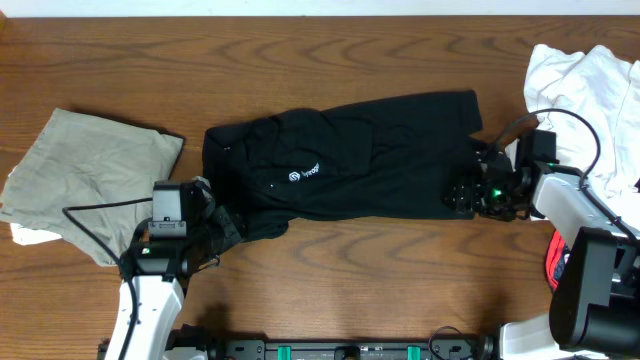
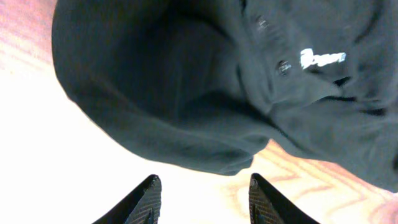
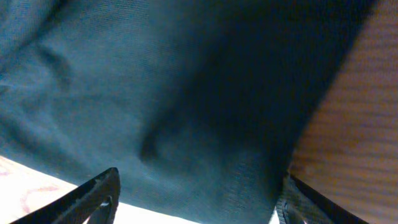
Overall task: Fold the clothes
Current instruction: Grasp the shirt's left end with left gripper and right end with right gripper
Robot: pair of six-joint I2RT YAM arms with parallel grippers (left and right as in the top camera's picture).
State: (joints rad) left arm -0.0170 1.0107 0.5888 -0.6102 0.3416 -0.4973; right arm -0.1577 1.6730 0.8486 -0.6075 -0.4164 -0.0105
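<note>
Wooden table (image 1: 320, 40) carries the black shirt (image 1: 340, 170) mid-fold at centre frame; left gripper (image 2: 202, 182) and right gripper (image 3: 199, 177) stand open at its ends, so the next fold probably requires gripping an edge.

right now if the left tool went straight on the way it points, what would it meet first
The black collared shirt: its rounded, bunched edge lies just ahead of the open left tool, though depth is unclear.
</note>
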